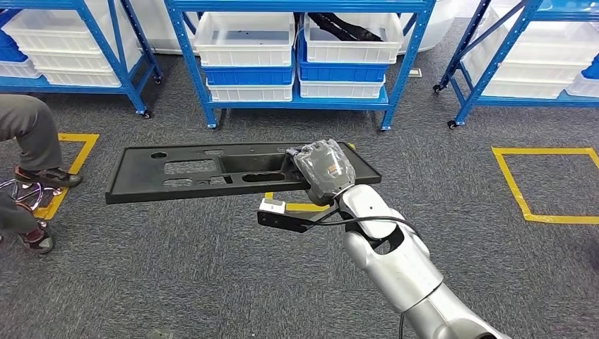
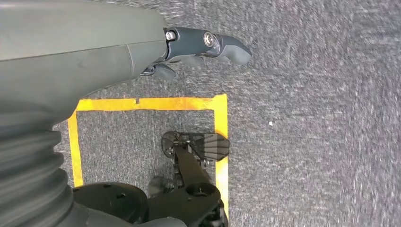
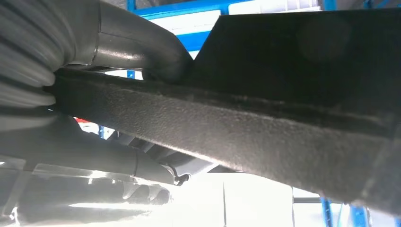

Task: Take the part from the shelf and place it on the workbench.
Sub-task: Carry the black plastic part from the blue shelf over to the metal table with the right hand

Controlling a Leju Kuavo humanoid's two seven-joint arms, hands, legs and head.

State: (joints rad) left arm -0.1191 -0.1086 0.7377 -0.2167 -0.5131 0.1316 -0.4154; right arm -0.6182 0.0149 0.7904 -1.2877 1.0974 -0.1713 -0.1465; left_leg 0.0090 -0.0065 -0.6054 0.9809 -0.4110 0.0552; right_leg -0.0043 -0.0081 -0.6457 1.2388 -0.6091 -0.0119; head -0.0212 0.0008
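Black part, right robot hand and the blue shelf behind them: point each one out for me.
Black part (image 1: 176, 173), head view, on its flat face left of centre.
Right robot hand (image 1: 323, 171), head view, on its grey back.
Blue shelf (image 1: 189, 53), head view, on its front-left upright.

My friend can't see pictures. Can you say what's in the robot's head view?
The robot's right hand holds a long black part with cut-out holes, level above grey carpet. Behind it stand blue shelves with white and blue bins. Yellow tape squares mark the floor, and a person's legs show at the left edge.
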